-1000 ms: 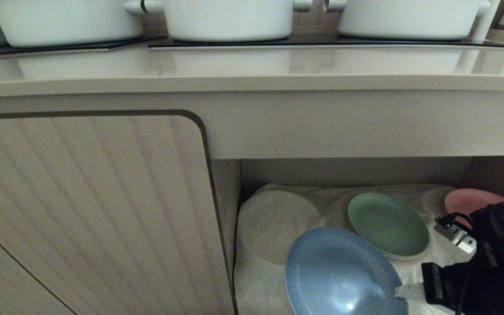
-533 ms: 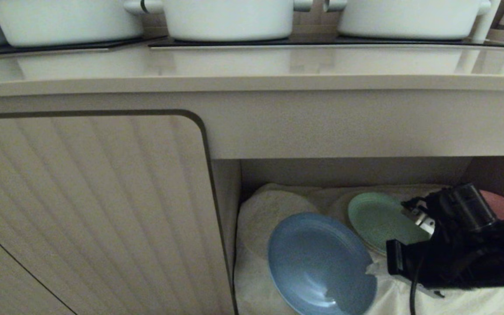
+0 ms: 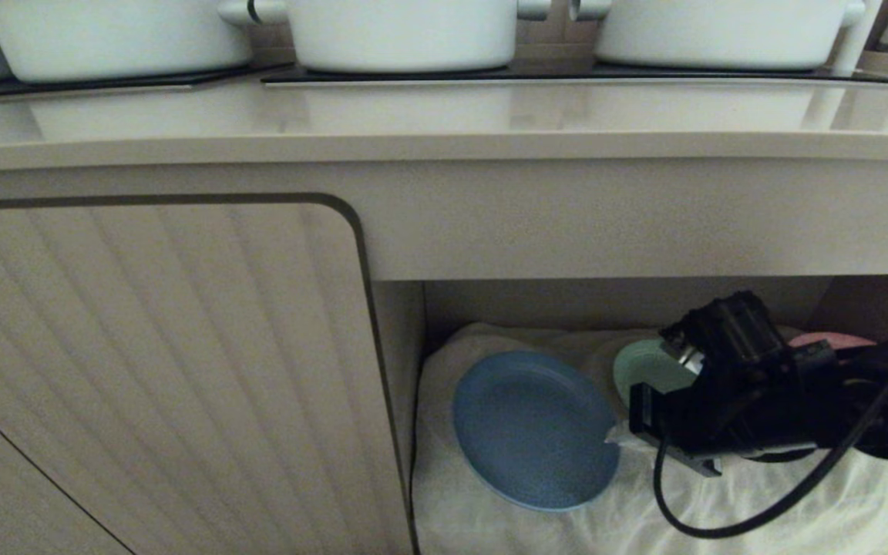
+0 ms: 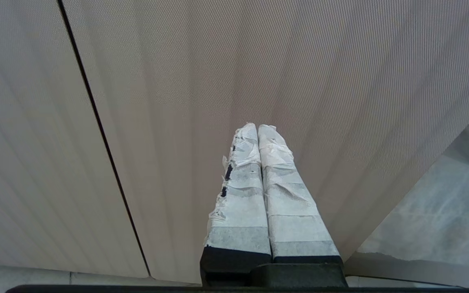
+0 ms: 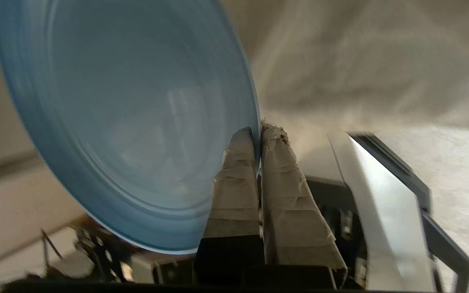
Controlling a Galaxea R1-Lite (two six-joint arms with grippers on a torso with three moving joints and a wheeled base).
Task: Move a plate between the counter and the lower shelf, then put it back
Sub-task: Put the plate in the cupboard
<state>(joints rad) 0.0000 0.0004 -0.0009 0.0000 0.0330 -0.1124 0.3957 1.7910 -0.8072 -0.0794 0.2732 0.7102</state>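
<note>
The light-blue plate (image 3: pixel 534 429) sits low over the white cloth at the left of the lower shelf (image 3: pixel 536 528); whether it rests on the cloth I cannot tell. My right gripper (image 3: pixel 615 438) is shut on its right rim, the arm reaching in from the right. In the right wrist view the plate (image 5: pixel 128 118) fills much of the left half of the frame, its rim pinched between the taped fingers of the right gripper (image 5: pixel 259 132). The counter (image 3: pixel 444 116) runs above the shelf. My left gripper (image 4: pixel 257 127) is shut and empty, parked in front of a ribbed cabinet door.
A green plate (image 3: pixel 648 370) and a pink plate (image 3: pixel 829 339) lie in the shelf behind my right arm. White pots (image 3: pixel 401 31) stand on black cooktop panels on the counter. A ribbed cabinet door (image 3: pixel 159 370) closes the left side. A black cable (image 3: pixel 737 524) hangs from the arm.
My right gripper has carried the blue plate back into the shelf, toward its left side, and tipped it flatter. The arm now covers more of the green and pink plates.
</note>
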